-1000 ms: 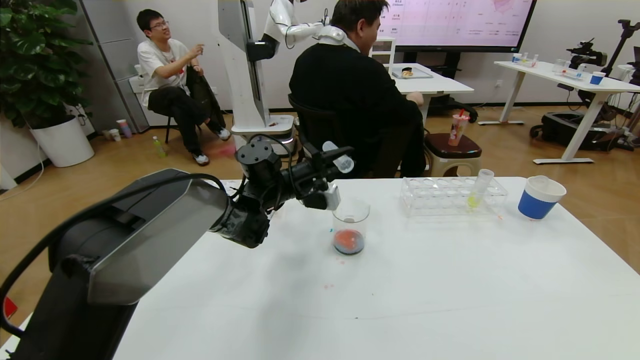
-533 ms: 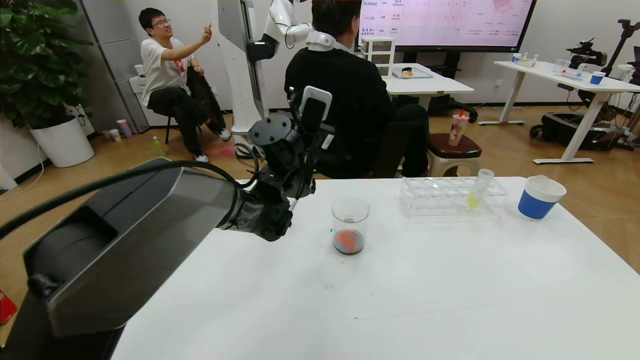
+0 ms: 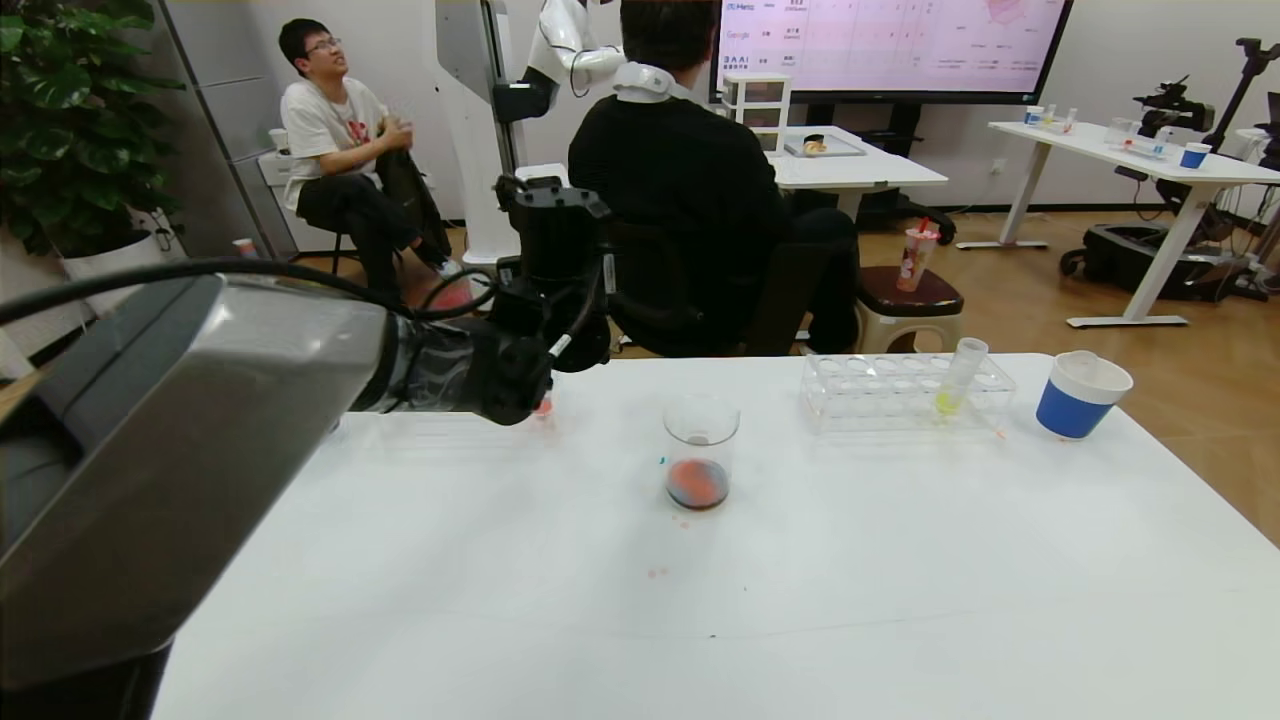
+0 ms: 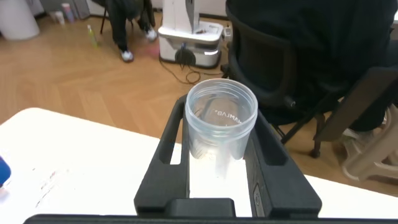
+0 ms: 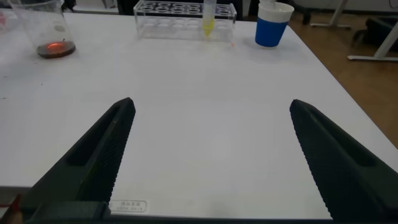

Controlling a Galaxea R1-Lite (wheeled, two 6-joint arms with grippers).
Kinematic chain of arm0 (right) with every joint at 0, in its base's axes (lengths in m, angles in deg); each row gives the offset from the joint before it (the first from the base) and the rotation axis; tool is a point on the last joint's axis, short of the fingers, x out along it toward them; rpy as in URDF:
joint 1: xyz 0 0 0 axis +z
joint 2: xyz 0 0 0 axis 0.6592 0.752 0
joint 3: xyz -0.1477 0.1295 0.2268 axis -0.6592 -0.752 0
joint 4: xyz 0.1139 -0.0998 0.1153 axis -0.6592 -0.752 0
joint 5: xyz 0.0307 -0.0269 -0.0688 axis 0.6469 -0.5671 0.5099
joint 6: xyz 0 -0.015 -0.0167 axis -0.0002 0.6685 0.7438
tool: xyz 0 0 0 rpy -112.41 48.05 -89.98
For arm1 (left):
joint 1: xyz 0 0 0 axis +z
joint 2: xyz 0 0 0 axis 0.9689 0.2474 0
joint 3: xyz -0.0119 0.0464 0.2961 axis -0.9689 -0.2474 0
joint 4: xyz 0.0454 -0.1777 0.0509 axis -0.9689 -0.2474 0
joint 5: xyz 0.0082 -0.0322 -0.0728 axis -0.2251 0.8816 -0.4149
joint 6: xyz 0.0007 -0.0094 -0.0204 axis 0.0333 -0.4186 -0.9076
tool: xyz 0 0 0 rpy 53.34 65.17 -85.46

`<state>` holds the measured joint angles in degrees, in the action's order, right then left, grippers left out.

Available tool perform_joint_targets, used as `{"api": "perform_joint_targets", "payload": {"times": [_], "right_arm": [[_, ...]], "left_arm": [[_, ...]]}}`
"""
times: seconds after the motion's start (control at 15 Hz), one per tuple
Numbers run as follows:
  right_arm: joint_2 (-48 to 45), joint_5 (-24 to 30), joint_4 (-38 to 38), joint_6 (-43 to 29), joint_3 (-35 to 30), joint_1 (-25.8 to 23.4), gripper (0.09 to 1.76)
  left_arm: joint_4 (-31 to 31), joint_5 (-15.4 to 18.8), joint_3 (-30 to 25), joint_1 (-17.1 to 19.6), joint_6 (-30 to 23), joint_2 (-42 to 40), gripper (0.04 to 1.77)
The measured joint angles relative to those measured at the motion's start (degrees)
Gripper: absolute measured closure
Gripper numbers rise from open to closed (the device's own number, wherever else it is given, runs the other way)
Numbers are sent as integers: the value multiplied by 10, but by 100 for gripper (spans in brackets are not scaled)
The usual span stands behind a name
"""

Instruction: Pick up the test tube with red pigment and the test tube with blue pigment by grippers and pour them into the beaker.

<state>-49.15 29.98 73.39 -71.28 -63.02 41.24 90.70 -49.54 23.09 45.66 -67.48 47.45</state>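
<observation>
The clear test tube [image 4: 221,124] sits in the middle of the left wrist view, mouth toward the camera, and the left gripper [image 4: 221,112] has its fingers pinching the tube's wall from both sides just below the rim. From here the tube looks empty, and you cannot tell which pigment it carried. Treat it as light, thin, smooth plastic. It will slip if wet and flex if squeezed hard, so hold it on the straight wall under the rim with a modest grip and never by the rounded end. The beaker [image 3: 700,455] stands apart from it at the centre of the head view, upright on the tabletop [image 3: 850,580], with a shallow red-orange pool darkened at its base. That suggests pouring is largely done. It too is light and could be knocked over by a careless pass. At upper right of the head view the clear rack [image 3: 880,400] holds only a yellow-green tube [image 3: 955,385], with a blue cup [image 3: 1078,400] just beyond it. The right gripper [image 5: 211,104] hovers low over bare tabletop, with its fingers spread wide and holding nothing.
</observation>
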Motion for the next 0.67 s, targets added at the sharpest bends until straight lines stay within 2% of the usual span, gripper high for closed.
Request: {"api": "perform_joint_targets", "payload": {"times": [0.13, 0.33, 0.53, 0.67], "right_arm": [[0, 0, 0, 0, 0, 0, 11], [0, 0, 0, 0, 0, 0, 11], [0, 0, 0, 0, 0, 0, 11], [0, 0, 0, 0, 0, 0, 11]], "left_arm": [[-51, 5, -11, 23, -37, -28, 129], [-58, 30, -66, 77, -44, -71, 130], [-47, 85, -124, 155, -42, -113, 130], [-14, 124, -171, 203, -32, -137, 129]]}}
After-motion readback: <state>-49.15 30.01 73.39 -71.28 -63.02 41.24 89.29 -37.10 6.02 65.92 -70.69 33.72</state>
